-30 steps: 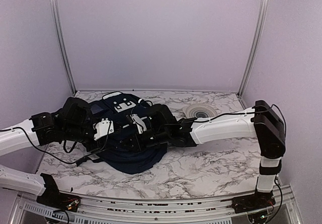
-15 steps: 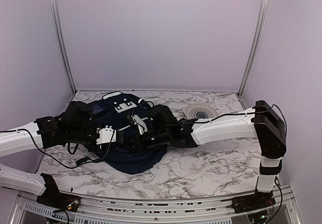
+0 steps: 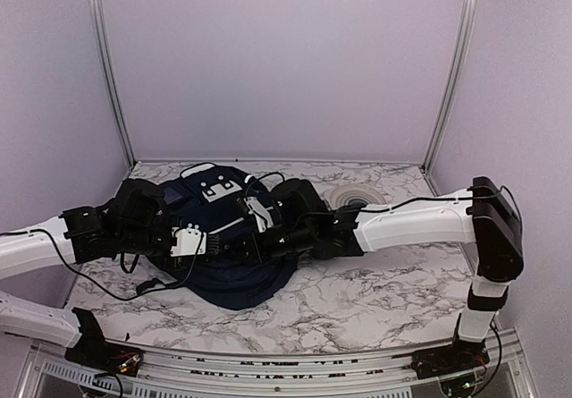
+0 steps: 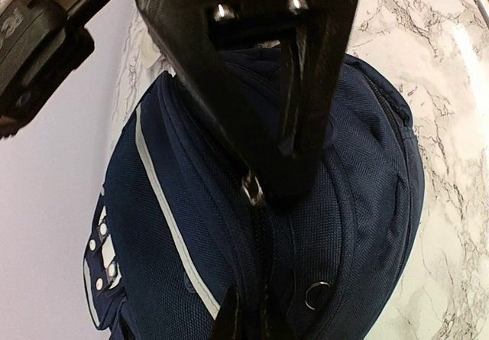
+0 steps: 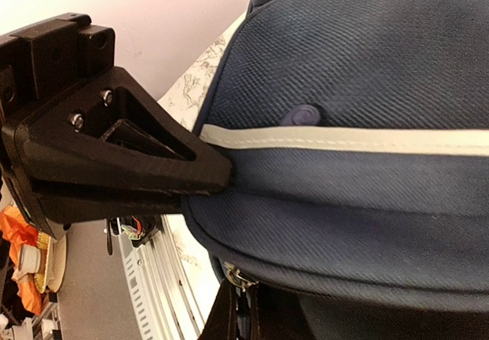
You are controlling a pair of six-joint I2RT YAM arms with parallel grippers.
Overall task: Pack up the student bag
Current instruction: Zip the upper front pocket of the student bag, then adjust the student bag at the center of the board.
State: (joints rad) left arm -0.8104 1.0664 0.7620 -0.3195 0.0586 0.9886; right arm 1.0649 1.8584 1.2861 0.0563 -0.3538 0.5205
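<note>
2 claws (image 4: pixel 263 186) (image 5: pixel 218 168) tight on student bag (image 3: pixel 237 283)

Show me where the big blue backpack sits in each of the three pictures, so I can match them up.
Top external: the backpack lies left of centre, near the middle of the picture's height.
Left wrist: the backpack fills the middle and bottom.
Right wrist: the backpack fills the right side, top to bottom.
Shared landmark: the marble tabletop under it.

Probably lab test cell: plain lilac walls (image 3: pixel 286 58), aluminium frame posts (image 3: pixel 107 67), marble-pattern table (image 3: pixel 375 300).
</note>
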